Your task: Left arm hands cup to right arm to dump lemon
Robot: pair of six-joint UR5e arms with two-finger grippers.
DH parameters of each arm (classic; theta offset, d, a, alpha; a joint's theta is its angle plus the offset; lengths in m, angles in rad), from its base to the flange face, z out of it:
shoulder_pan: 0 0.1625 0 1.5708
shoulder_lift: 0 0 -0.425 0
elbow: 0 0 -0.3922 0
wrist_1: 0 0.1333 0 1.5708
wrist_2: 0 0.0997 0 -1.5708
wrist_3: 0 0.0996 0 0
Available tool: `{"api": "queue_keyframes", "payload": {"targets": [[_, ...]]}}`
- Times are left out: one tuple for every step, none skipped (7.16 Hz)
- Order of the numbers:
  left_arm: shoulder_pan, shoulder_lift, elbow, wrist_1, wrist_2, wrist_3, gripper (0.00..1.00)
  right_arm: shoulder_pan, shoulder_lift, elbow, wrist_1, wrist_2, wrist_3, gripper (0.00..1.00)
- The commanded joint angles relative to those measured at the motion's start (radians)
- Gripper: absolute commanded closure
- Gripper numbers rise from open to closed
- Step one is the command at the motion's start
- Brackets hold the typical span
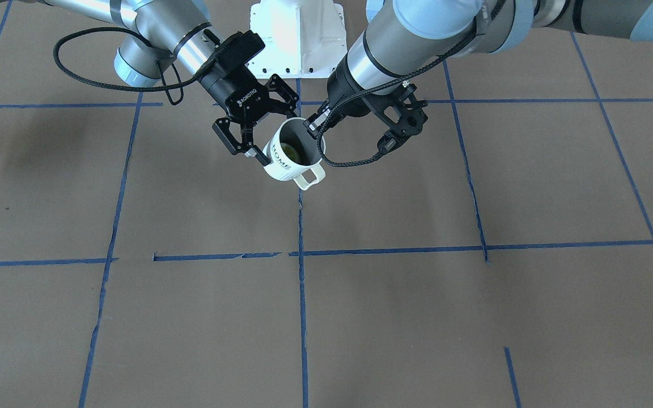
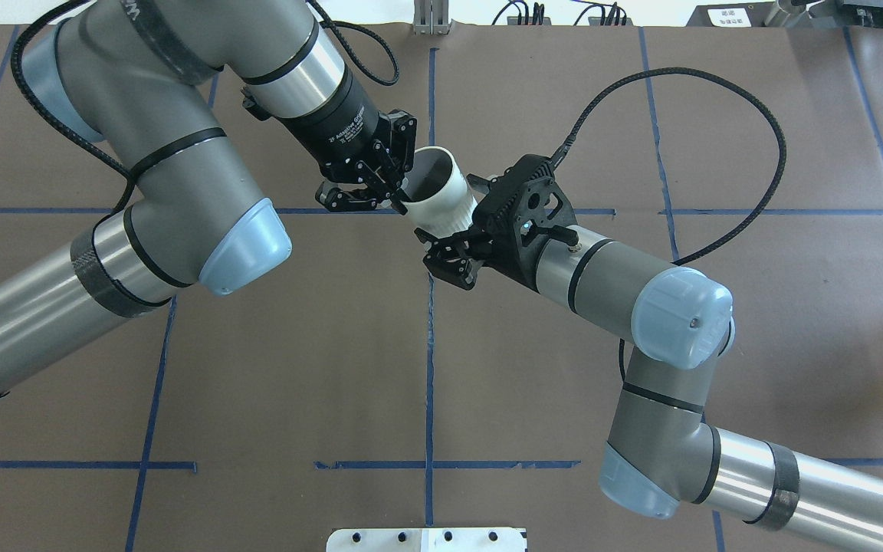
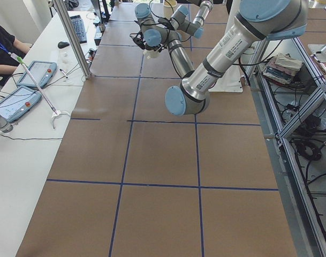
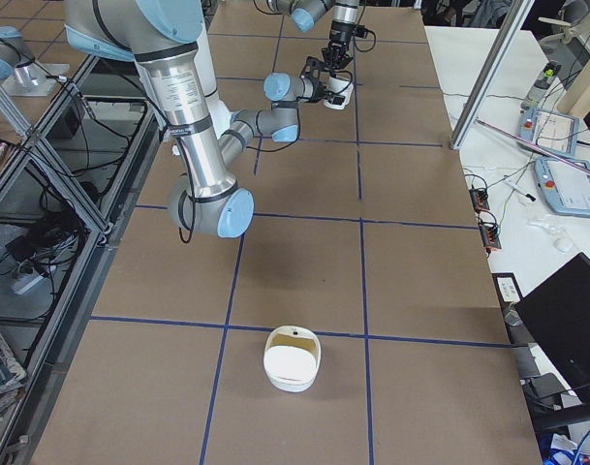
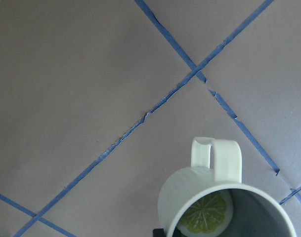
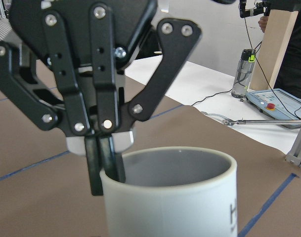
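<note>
**Handover half done: lemon (image 5: pixel 207 215) not yet tipped out of the cup (image 1: pixel 284 164).**
The left hand (image 1: pixel 312 129) pinches the cup's rim, one finger inside and one outside. The right hand (image 1: pixel 274 132) straddles the body with fingers spread; I cannot tell whether it grips. The white "HOME" cup hangs tilted above the tabletop (image 1: pixel 190 198), the yellow-green lemon on its grey bottom. The left's release and the dumping seem to remain.

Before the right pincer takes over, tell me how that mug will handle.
The cup looks like rigid glazed ceramic, so probably stiff but slick; the left pincer pinches only its rim wall, so it may pivot. The lemon lies loose inside and will likely slide out once tipped.
</note>
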Motion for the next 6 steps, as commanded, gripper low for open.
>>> {"api": "queue_keyframes", "payload": {"targets": [[0.001, 0.000, -0.011, -0.001, -0.003, -0.014, 1.00, 0.000, 0.000, 0.000, 0.000, -0.002, -0.005, 0.00], [0.001, 0.000, -0.027, -0.001, -0.005, -0.019, 1.00, 0.000, 0.000, 0.000, 0.000, 0.000, -0.005, 0.00], [0.003, 0.000, -0.030, -0.002, -0.005, -0.019, 1.00, 0.000, 0.000, 0.000, 0.000, 0.000, -0.005, 0.00], [0.001, 0.000, -0.033, -0.002, -0.005, -0.019, 1.00, 0.000, 0.000, 0.000, 0.000, 0.000, -0.005, 0.00], [0.001, 0.000, -0.035, -0.002, -0.006, -0.019, 0.98, 0.000, 0.003, 0.000, 0.002, -0.012, -0.004, 0.13], [0.001, 0.002, -0.036, -0.005, -0.009, 0.012, 0.14, -0.006, 0.003, 0.001, 0.002, -0.018, 0.004, 0.45]]}}
